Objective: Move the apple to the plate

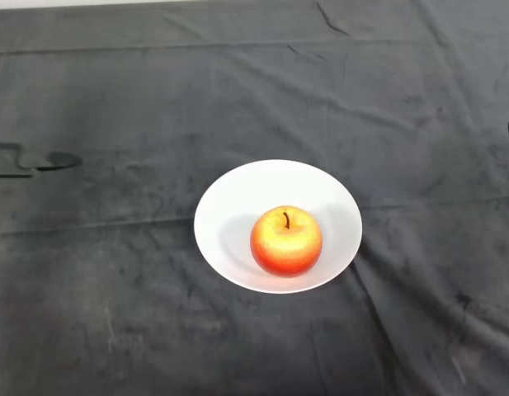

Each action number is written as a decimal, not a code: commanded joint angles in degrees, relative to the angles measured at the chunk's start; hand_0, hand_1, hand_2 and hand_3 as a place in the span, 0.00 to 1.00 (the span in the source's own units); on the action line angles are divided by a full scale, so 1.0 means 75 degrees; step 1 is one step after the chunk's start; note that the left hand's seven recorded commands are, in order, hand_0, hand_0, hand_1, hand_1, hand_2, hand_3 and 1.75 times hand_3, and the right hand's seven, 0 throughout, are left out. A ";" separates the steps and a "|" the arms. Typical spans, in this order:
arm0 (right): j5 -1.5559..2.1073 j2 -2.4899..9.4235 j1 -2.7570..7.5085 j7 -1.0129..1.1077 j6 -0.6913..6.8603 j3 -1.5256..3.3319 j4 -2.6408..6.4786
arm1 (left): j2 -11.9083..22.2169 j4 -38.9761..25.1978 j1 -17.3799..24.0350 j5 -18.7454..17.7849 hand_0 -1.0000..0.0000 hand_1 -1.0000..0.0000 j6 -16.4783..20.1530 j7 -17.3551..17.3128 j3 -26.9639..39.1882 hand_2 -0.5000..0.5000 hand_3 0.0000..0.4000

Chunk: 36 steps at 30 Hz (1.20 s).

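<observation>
Scanning from the left, I'm seeing the dark cloth (97, 305) lying wrinkled over the table; my left hand is showing at the edge, but I can't tell its state. Toward the middle, the apple (286, 241) is sitting upright in the white plate (238, 198). I'm judging the move finished, nothing left.

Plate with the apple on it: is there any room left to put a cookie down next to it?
Yes. The plate has bare white rim behind and left of the apple, which sits toward its front edge. All around the plate the dark cloth lies bare: wide patches left, right, behind and in front.
</observation>
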 commanded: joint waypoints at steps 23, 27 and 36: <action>0.0109 -0.0201 -0.0151 0.0005 -0.0021 -0.0087 0.0003 | 0.1260 0.1690 0.0125 -0.1283 1.00 1.00 0.0351 0.1546 0.2166 0.50 0.00; 0.0108 -0.0204 -0.0154 0.0009 -0.0023 -0.0090 0.0012 | 0.1254 0.1848 0.0195 -0.1561 1.00 1.00 0.0629 0.1801 0.2492 0.50 0.00; 0.0106 -0.0210 -0.0161 0.0017 -0.0027 -0.0095 0.0029 | 0.1144 0.2051 0.0206 -0.2096 1.00 1.00 0.1350 0.2223 0.3043 0.50 0.00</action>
